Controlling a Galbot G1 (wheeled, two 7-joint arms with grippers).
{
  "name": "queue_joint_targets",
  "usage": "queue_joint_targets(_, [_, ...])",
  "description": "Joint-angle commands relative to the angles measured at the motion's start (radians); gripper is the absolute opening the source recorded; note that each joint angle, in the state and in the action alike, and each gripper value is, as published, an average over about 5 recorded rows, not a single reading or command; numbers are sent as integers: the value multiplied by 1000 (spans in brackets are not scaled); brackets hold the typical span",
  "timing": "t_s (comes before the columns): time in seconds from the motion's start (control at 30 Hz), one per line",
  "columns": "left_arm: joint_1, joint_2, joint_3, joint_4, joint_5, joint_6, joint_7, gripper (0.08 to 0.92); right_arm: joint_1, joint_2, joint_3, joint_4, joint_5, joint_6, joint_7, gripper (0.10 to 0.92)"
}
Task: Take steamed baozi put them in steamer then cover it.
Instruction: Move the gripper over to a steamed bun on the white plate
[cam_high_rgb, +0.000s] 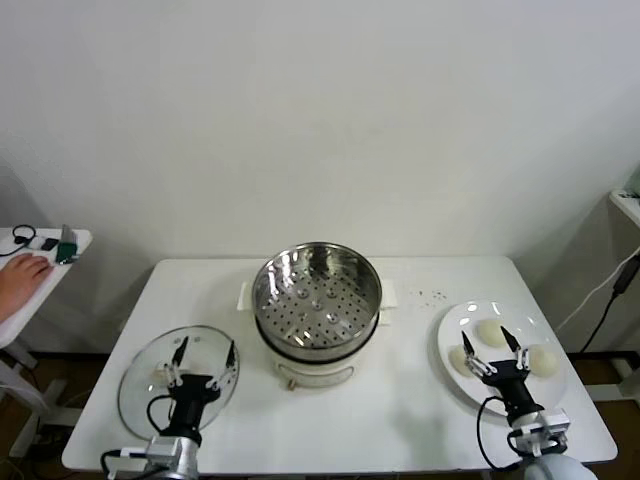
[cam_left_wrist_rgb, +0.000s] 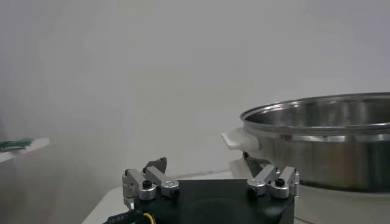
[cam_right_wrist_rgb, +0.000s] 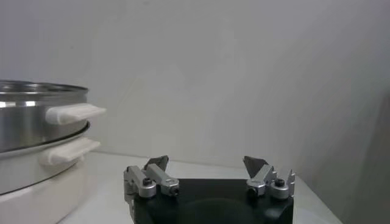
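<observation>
Cover (cam_high_rgb: 178, 383) knob partly hidden behind left gripper (cam_high_rgb: 204, 352), small dark specks (cam_high_rgb: 432, 296) near table's far right edge too small to tell, steamer (cam_left_wrist_rgb: 323, 141) cut by picture edge

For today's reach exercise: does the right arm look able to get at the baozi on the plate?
Probably yes: the right gripper hangs open directly over the plate, the baozi lie uncovered, and nothing stands between them.

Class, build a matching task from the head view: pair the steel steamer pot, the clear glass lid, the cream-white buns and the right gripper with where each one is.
Things:
1. Round shiny stainless-steel steamer pot
2. Round clear glass lid
3. Small cream-white dough buns
4. Right gripper

Places:
A. On the flat white plate, at the table's right end
B. Flat on the white table, under the open left gripper
C. Open, above the plate of buns
D. Middle of the table, uncovered, perforated tray bare

Pairs: 1-D, 2-B, 3-A, 4-C
</observation>
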Motion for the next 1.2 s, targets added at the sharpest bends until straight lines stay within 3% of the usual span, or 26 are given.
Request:
queue_joint_targets(0.03, [-1,2,-1,-1,3,-4,3,823,68,-102,3,-9,-69,-105,-69,823])
queue_joint_targets(0.3, [1,2,-8,-16,40,-27,0,823,271,-497,-93,-133,-179,-281,-465,823])
queue_joint_targets(0.53, [6,-1,-4,-23,26,-30,1,823,448,-740,-273,-265,-361,-261,-746,823])
queue_joint_targets(0.67, [5,-2,1,-9,21,-34,1,823,638,-775,-443,-351,-476,-207,-837,823])
queue_joint_targets(0.9, [-4,3,-2,5,11,-26,1,823,1042,-780,-863,-455,-541,-173,-946,823])
queue_joint_targets(1.2, [-21,12,-3,13,-4,-5,-8,823,1439,-630,-1330,-680,-543,-145,-1001,823])
